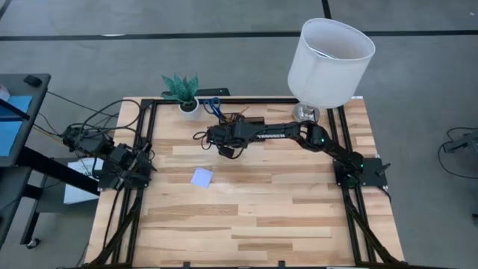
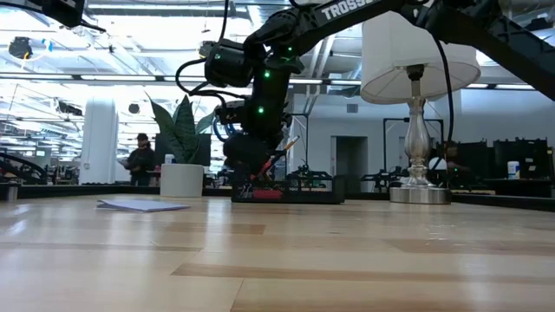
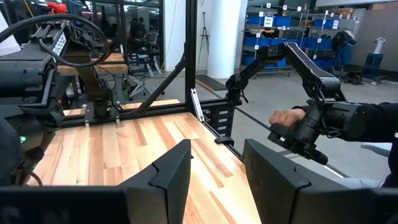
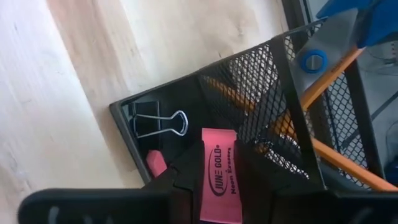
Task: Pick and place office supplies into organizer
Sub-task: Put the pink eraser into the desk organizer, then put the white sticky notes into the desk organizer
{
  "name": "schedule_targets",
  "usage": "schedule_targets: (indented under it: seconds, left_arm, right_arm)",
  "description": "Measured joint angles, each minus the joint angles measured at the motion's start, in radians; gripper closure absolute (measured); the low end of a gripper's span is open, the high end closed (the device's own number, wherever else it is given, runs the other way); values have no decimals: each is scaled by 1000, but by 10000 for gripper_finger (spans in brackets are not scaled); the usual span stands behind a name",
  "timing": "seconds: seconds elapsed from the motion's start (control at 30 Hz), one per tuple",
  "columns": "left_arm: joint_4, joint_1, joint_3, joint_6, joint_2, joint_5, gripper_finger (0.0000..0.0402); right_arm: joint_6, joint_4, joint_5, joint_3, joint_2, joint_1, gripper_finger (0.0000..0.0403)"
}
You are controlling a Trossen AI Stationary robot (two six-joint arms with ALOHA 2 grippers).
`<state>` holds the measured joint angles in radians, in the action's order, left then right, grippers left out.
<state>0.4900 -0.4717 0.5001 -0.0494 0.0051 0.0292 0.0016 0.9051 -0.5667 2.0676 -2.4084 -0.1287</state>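
The black mesh organizer [image 4: 273, 106] stands at the table's far side [image 2: 290, 192]. Its cup section holds orange pens [image 4: 329, 152] and blue-handled scissors [image 1: 213, 104]. Its low tray holds a black clip [image 4: 155, 121] and a small pink piece [image 4: 155, 163]. My right gripper [image 4: 219, 186] hangs over that tray, shut on a pink eraser [image 4: 219, 168]. A pale lavender note pad [image 1: 202, 177] lies flat on the table nearer the middle. My left gripper [image 3: 217, 155] waits open at the table's left edge [image 1: 138, 168]. My right gripper pinches the pink eraser by its two long edges [image 4: 205, 177] between its two fingers, the printed face toward the wrist camera. The fingers slant down from above and lie along the eraser. Its free end [image 4: 219, 135] sticks out over the tray; whether it touches the tray I cannot tell.
A white pot with a green plant [image 1: 183, 93] stands left of the organizer. A lamp with a white shade [image 1: 328, 56] stands at the far right. A black frame [image 1: 142, 134] borders the table. Bare wood lies toward the near edge.
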Motion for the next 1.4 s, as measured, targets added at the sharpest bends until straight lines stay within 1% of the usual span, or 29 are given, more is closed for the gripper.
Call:
schedule_targets:
  seconds: [0.37,0.57,0.9,1.2,1.4]
  left_arm:
    - [0,0,0,0,0,0,260]
    - [0,0,0,0,0,0,260]
    - [0,0,0,0,0,0,260]
    - [0,0,0,0,0,0,260]
    - [0,0,0,0,0,0,260]
  right_arm:
    - [-11,-1,4,0,0,-10,292]
    - [-29,-1,3,-1,0,-11,279]
    - [-29,-2,1,-1,0,-11,280]
    - [-29,-1,-17,2,6,24,281]
    - [-29,47,-19,87,8,68,281]
